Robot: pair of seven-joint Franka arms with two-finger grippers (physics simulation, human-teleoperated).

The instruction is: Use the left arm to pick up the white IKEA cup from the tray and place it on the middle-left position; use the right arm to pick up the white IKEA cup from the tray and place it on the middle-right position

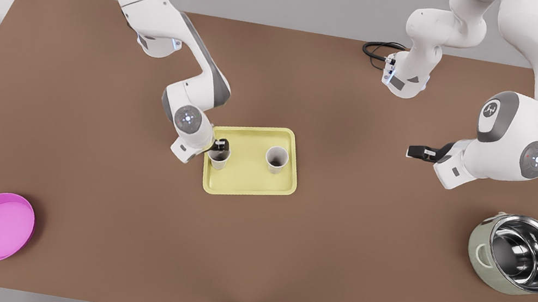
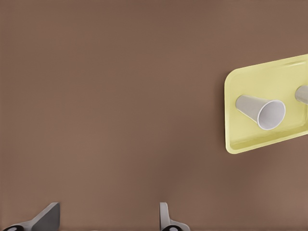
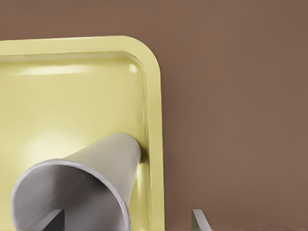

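Barely begun: first cup (image 1: 218, 158) and second cup (image 1: 276, 159) both on tray (image 1: 245, 177), none placed. Right gripper (image 1: 219, 146) at tray's 9 o'clock in front view, fingers spread astride first cup's rim, not clamped. Left gripper (image 1: 414, 151) waits well off toward 3 o'clock, fingers apart, empty.

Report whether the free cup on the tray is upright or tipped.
Upright: the free cup stands on the tray, open mouth up.

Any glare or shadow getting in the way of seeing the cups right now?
Front view: glare sits on the steel pot; both cup mouths look dark; right tool at the cup on that view's left, left tool waiting off the tray. Right wrist view: soft sheen on the tray, cup interior shaded. Left wrist view: even light, no glare.
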